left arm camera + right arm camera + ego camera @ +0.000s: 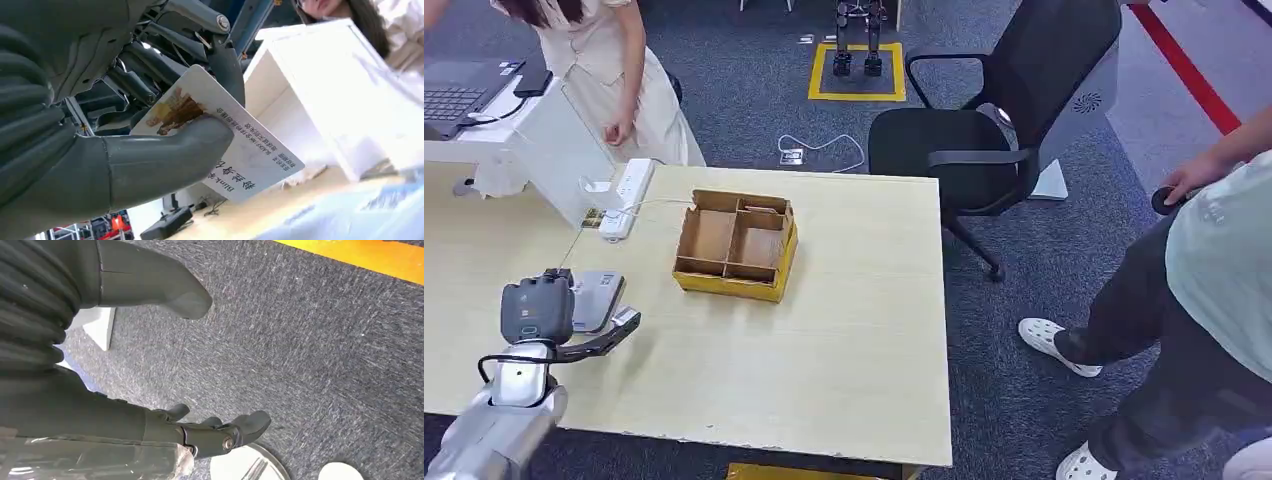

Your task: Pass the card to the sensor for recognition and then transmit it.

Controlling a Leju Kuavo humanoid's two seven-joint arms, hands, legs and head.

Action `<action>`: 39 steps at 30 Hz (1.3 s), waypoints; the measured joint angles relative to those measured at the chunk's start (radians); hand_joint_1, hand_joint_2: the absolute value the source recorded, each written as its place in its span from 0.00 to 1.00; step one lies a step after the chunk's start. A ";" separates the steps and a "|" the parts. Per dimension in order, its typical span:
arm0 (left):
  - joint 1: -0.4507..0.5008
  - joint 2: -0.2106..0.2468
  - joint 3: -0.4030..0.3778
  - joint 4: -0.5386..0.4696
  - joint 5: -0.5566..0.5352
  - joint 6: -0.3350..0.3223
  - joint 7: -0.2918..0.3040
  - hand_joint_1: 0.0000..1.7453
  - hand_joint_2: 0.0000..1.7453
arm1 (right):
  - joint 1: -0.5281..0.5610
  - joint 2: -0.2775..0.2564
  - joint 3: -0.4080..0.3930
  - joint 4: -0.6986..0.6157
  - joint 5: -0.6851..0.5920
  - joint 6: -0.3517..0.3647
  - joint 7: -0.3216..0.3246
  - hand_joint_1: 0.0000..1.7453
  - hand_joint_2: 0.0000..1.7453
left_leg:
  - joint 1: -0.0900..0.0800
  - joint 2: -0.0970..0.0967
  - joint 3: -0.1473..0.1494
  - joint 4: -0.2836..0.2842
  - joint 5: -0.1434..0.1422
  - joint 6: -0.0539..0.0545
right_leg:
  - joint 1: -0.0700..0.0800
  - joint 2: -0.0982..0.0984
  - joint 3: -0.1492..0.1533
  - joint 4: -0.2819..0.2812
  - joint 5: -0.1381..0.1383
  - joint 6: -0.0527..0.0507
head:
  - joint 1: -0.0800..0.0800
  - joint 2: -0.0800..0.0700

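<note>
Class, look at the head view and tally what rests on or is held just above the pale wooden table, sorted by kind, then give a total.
Brown cardboard boxes with compartments: 1
White power strips: 1
White printed cards, held in the left hand: 1
White boxy stands at the table's far left: 1
Flat grey-white devices beside the left hand: 1
Total: 5

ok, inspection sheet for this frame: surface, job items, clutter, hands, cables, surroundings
Surface: light wood table.
Job's things: card in left hand; sensor cannot be identified for certain.
Clutter: cardboard divider box, power strip, laptop.
Hands: left hand grips the card; right hand hangs over carpet, fingers apart, holding nothing.
Cables: white cable on the floor.
Surroundings: office chair, two people by the table.
</note>
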 joint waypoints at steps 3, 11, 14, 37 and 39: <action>0.006 0.003 0.002 0.024 0.000 0.000 0.000 1.00 1.00 | 0.000 0.000 -0.001 0.000 0.000 -0.001 0.000 0.00 1.00 | 0.000 0.000 0.000 0.000 0.000 0.000 | 0.000 0.000 0.000 0.000 0.000 0.000 | 0.000 0.000; 0.010 0.004 0.003 0.053 0.000 0.000 0.000 1.00 1.00 | 0.000 0.000 -0.006 0.000 0.000 -0.001 0.000 0.00 1.00 | 0.000 0.000 0.000 0.000 0.000 0.000 | 0.000 0.000 0.000 0.000 0.000 0.000 | 0.000 0.000; 0.010 0.005 0.003 0.057 0.000 0.000 0.000 1.00 1.00 | 0.000 0.000 -0.008 0.000 0.000 -0.001 0.000 0.00 1.00 | 0.000 0.000 0.000 0.000 0.000 0.000 | 0.000 0.000 0.000 0.000 0.000 0.000 | 0.000 0.000; 0.007 -0.071 0.029 0.034 0.374 -0.099 -0.341 1.00 1.00 | 0.001 0.000 -0.026 0.000 0.018 0.000 -0.015 0.00 1.00 | 0.000 0.000 0.002 0.000 0.000 -0.001 | 0.000 0.000 0.001 0.000 0.000 0.000 | 0.000 0.000; 0.015 -0.081 0.029 0.009 0.403 -0.108 -0.357 1.00 1.00 | 0.000 0.000 -0.028 0.000 0.019 0.001 -0.015 0.00 1.00 | 0.000 0.000 0.002 0.000 0.000 -0.001 | 0.000 0.000 0.001 0.000 0.000 0.000 | 0.000 0.000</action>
